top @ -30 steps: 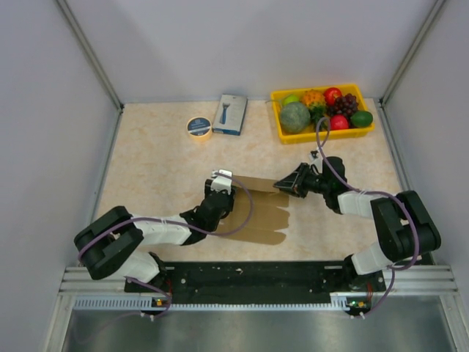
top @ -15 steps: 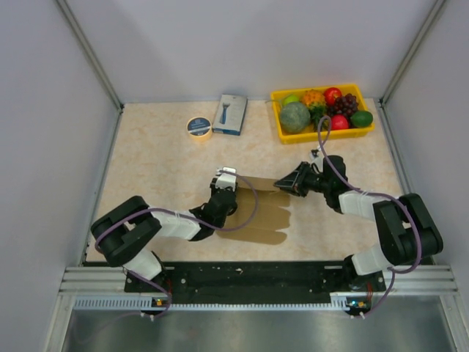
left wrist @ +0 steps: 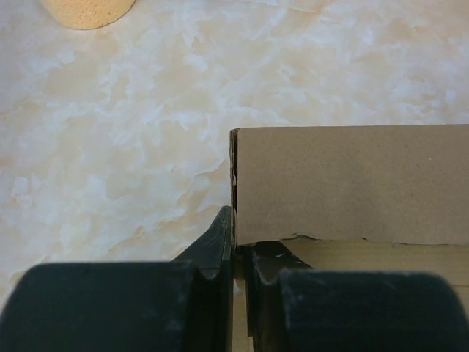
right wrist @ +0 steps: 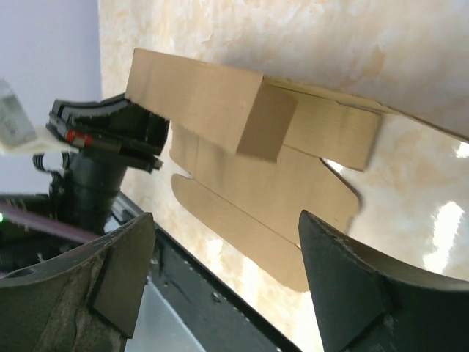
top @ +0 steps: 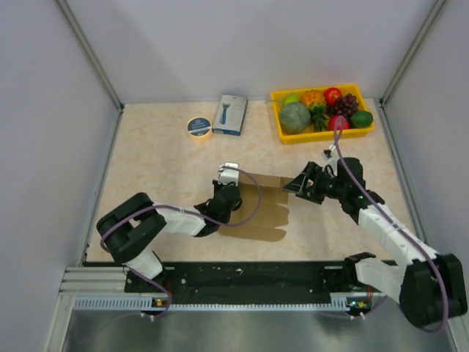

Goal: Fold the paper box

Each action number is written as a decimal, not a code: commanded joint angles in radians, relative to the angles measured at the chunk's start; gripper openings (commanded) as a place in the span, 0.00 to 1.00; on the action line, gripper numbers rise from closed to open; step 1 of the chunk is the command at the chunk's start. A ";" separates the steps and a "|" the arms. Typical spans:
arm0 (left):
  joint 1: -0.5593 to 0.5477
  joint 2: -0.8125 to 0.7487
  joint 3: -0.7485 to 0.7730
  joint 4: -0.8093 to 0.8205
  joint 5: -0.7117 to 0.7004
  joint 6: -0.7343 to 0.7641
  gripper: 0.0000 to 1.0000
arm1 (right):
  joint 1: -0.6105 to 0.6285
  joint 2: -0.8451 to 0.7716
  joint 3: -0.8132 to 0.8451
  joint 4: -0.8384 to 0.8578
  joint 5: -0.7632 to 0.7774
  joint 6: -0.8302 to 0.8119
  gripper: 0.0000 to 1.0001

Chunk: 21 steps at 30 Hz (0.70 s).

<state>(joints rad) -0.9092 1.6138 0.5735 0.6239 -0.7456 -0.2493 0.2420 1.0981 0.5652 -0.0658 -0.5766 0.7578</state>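
The paper box (top: pixel 262 205) is a brown cardboard blank lying flat mid-table, with its far panel folded up into a low wall. My left gripper (top: pixel 229 181) is shut on the left end of that wall. In the left wrist view the black fingers (left wrist: pixel 220 242) pinch the thin card edge of the paper box (left wrist: pixel 352 183) between them. My right gripper (top: pixel 298 185) stands open just off the box's right end and touches nothing. From the right wrist, the paper box (right wrist: pixel 242 147) lies beyond the wide-spread right gripper (right wrist: pixel 226 220), rounded flaps toward the table's near edge.
A yellow tray (top: pixel 326 137) of fruit stands at the back right. A tape roll (top: pixel 198 127) and a blue-and-white box (top: pixel 231 114) lie at the back centre. The black rail (top: pixel 256 275) runs along the near edge, close to the box's flaps.
The right gripper has opened, let go of the box's right end and drawn back to the right. The left gripper has closed on the wall's left end.
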 commanded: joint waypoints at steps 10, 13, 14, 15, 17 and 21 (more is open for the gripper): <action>0.154 -0.362 0.008 -0.366 0.260 -0.226 0.00 | -0.217 -0.310 -0.120 -0.100 -0.202 -0.089 0.68; 0.194 -0.443 0.008 -0.404 0.314 -0.240 0.00 | -0.218 -0.299 -0.163 0.050 -0.261 -0.016 0.68; 0.207 -0.462 0.008 -0.421 0.374 -0.242 0.00 | -0.218 -0.293 -0.178 0.108 -0.279 0.013 0.68; 0.234 -0.479 0.009 -0.431 0.397 -0.255 0.00 | -0.218 -0.285 -0.210 0.235 -0.298 0.076 0.69; 0.259 -0.520 0.012 -0.446 0.475 -0.272 0.00 | -0.205 -0.253 -0.240 0.369 -0.335 0.168 0.69; 0.291 -0.569 0.019 -0.455 0.572 -0.303 0.00 | -0.142 -0.178 -0.267 0.657 -0.319 0.297 0.63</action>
<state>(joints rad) -0.6415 1.0958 0.5732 0.1883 -0.3355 -0.4973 0.0586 0.8715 0.3138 0.1806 -0.8436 0.8757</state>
